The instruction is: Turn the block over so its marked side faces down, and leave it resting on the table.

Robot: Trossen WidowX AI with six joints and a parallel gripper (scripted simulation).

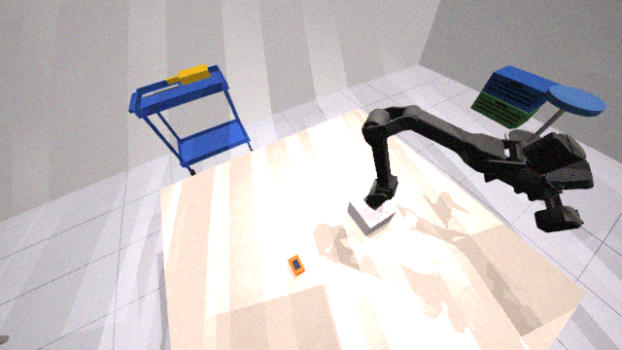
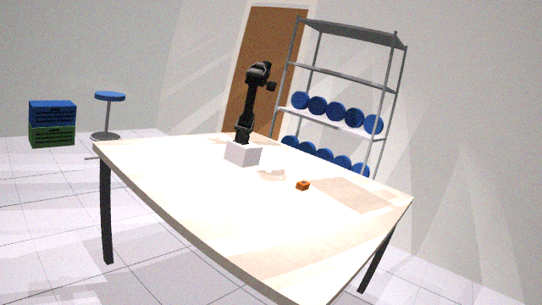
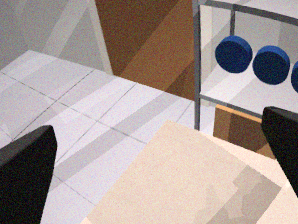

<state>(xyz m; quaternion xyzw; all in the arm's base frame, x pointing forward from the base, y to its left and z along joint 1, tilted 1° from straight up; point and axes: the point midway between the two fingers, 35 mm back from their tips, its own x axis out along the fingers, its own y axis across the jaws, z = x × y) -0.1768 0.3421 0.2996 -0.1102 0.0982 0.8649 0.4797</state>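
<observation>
The small orange block (image 1: 292, 262) (image 2: 300, 187) rests flat on the light wooden table (image 1: 243, 253) (image 2: 190, 199). Its dark blue marked side faces up in the top and exterior views. My gripper (image 1: 570, 166) (image 3: 162, 126) is open and empty, raised high and well away from the block, on the right in the top view. In the exterior view the arm stands nearly upright and its fingers are too small to make out. The wrist view shows both black fingers wide apart, with a table corner beyond them; the block is outside that view.
The arm stands on a white pedestal block (image 1: 362, 219) (image 2: 241, 154) on the table. A blue cart (image 1: 214, 143) stands beyond the table. Stacked crates (image 1: 517, 92) (image 2: 52, 123) and a blue stool (image 1: 575, 101) (image 2: 110, 96) stand on the floor. A grey shelf rack (image 2: 343, 75) (image 3: 197, 65) holds blue discs.
</observation>
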